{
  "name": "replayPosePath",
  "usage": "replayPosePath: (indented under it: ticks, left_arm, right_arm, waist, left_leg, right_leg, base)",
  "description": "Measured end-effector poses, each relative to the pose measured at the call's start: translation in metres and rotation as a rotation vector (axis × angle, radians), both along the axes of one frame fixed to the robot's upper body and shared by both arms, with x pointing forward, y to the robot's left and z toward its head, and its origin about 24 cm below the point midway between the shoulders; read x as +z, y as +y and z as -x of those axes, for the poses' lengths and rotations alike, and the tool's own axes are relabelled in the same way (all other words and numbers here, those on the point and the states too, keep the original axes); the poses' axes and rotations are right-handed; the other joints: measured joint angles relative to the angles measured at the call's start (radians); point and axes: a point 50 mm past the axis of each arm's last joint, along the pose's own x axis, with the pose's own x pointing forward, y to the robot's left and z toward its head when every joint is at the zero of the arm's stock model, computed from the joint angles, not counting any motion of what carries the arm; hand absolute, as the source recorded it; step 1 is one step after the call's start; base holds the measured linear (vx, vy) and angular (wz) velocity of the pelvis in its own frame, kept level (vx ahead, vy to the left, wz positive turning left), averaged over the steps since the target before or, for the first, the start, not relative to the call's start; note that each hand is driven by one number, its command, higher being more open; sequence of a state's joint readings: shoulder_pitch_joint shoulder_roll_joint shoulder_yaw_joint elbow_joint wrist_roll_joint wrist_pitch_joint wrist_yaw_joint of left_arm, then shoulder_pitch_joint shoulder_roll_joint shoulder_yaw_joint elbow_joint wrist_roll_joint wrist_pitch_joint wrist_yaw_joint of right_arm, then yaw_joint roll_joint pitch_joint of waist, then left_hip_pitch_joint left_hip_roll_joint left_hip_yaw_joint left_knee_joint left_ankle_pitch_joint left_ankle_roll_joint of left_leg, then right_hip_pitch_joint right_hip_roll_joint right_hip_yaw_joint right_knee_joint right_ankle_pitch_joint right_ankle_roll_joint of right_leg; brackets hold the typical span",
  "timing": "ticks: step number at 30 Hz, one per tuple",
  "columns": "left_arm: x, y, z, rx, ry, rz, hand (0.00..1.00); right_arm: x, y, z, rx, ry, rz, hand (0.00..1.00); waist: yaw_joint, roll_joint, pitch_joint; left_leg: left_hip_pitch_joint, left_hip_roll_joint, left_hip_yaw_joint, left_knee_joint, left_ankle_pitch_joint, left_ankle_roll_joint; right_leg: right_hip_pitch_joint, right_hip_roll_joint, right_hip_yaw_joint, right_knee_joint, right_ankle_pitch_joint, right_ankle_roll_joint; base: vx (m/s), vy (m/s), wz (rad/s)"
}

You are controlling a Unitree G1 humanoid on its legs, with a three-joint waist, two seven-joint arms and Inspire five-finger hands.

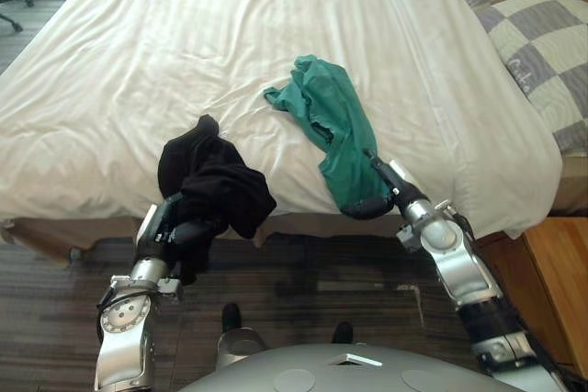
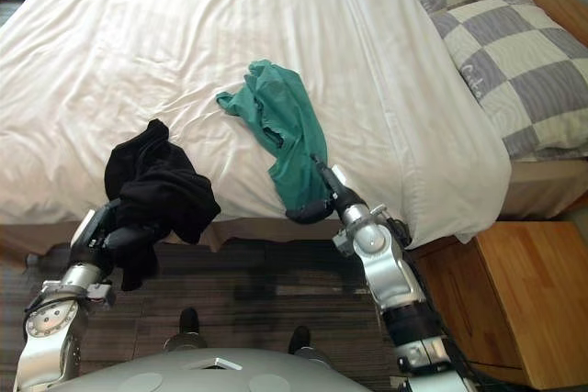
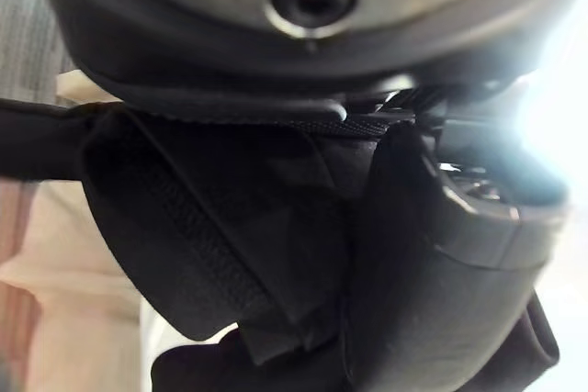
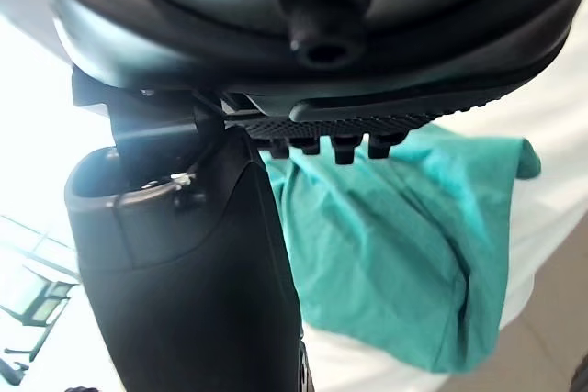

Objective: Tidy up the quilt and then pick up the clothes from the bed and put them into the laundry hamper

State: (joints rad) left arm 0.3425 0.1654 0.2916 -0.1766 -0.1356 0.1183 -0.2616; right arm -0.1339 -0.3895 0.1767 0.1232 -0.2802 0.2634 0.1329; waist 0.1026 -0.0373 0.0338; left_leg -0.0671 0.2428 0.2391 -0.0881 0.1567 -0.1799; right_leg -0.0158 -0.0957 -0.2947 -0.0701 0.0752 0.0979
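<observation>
The robot's left hand (image 1: 186, 229) has its fingers and thumb curled tight on a crumpled black cloth garment (image 1: 216, 181), which is bunched at the near edge of the bed and hangs partly over the side of the smooth white quilt (image 1: 184, 43). The right hand (image 1: 395, 188) reaches to the same edge further right, its dark fingers curled round the near end of a long, rumpled teal-green cloth garment (image 1: 331, 117) that stretches away across the quilt. Grey-and-white checked pillows (image 1: 542, 34) lie at the bed's far right, above a wooden bedside cabinet (image 1: 556, 273).
</observation>
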Motion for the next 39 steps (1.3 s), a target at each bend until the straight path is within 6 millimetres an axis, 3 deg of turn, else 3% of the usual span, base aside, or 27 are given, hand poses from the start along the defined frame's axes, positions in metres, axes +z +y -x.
replayPosePath:
  ticks: [7,12,16,20,24,25,30,34,37,39]
  left_arm:
    - [0.039,0.004,-0.026,-0.038,-0.141,-0.002,0.0]
    - [0.055,0.004,-0.038,-0.101,-0.188,0.019,0.0]
    - [0.072,-0.008,-0.054,-0.208,-0.239,0.072,0.0]
    - [0.079,-0.01,-0.063,-0.244,-0.246,0.059,0.0]
    - [0.094,-0.004,-0.081,-0.271,-0.268,0.0,0.0]
    - [0.101,-0.001,-0.088,-0.267,-0.286,-0.015,0.0]
    - [0.103,0.006,-0.107,-0.232,-0.297,-0.007,0.0]
    - [0.088,-0.002,-0.126,-0.233,-0.288,0.002,0.0]
    - [0.075,-0.011,-0.129,-0.236,-0.275,0.004,0.0]
    - [0.066,-0.019,-0.129,-0.22,-0.272,0.026,0.0]
  right_arm:
    - [0.017,-0.014,-0.03,-0.123,-0.063,0.107,1.0]
    - [0.039,-0.013,-0.054,-0.153,-0.127,0.093,1.0]
    - [0.07,-0.03,-0.08,-0.224,-0.182,0.085,1.0]
    - [0.123,-0.045,-0.104,-0.316,-0.299,0.031,1.0]
    - [0.172,-0.045,-0.116,-0.318,-0.413,0.006,1.0]
    - [0.183,-0.046,-0.118,-0.316,-0.429,0.005,0.0]
    - [0.209,-0.063,-0.116,-0.309,-0.451,0.048,0.0]
    - [0.222,-0.061,-0.116,-0.292,-0.502,0.035,0.0]
    - [0.212,-0.061,-0.116,-0.286,-0.523,-0.064,0.0]
    - [0.195,-0.058,-0.114,-0.29,-0.548,-0.184,0.0]
  waist:
    - [0.031,-0.067,0.051]
    - [0.04,-0.087,0.112]
    - [0.068,-0.086,0.189]
    - [0.094,-0.092,0.265]
    - [0.112,-0.096,0.355]
    - [0.115,-0.097,0.381]
    - [0.107,-0.092,0.41]
    - [0.088,-0.087,0.413]
    - [0.074,-0.087,0.413]
    - [0.073,-0.089,0.413]
  left_leg:
    - [-0.029,-0.005,-0.027,0.003,0.017,0.006]
    - [-0.035,-0.007,-0.033,0.001,0.025,0.009]
    - [-0.078,-0.007,-0.057,0.0,0.041,0.014]
    - [-0.139,-0.007,-0.069,0.003,0.064,0.02]
    - [-0.197,-0.008,-0.08,0.004,0.081,0.026]
    - [-0.215,-0.009,-0.083,0.004,0.087,0.027]
    - [-0.263,-0.013,-0.078,0.003,0.095,0.032]
    - [-0.288,-0.013,-0.056,0.003,0.095,0.032]
    - [-0.282,-0.013,-0.05,0.004,0.096,0.033]
    - [-0.261,-0.013,-0.032,0.004,0.096,0.032]
  right_leg:
    - [-0.019,-0.005,-0.02,0.019,0.001,-0.001]
    - [-0.029,-0.009,-0.023,0.034,0.001,-0.001]
    - [-0.064,-0.009,-0.04,0.049,0.002,-0.004]
    - [-0.117,-0.007,-0.046,0.047,0.02,-0.01]
    - [-0.155,-0.003,-0.056,0.015,0.054,-0.017]
    - [-0.171,-0.002,-0.057,0.013,0.061,-0.016]
    - [-0.224,-0.006,-0.049,0.013,0.071,-0.016]
    - [-0.265,-0.009,-0.025,0.013,0.078,-0.016]
    - [-0.263,-0.009,-0.02,0.013,0.078,-0.016]
    - [-0.254,-0.009,-0.005,0.013,0.078,-0.016]
  base:
    - [-0.01,0.001,0.11]
    - [-0.01,0.001,0.02]
    - [-0.06,0.009,0.12]
    - [-0.03,0.01,0.03]
    - [-0.03,0.014,0.03]
    - [-0.04,0.028,0.05]
    - [-0.04,0.03,-0.05]
    - [-0.03,0.017,-0.15]
    - [0.01,-0.001,-0.06]
    - [0.05,-0.01,-0.17]
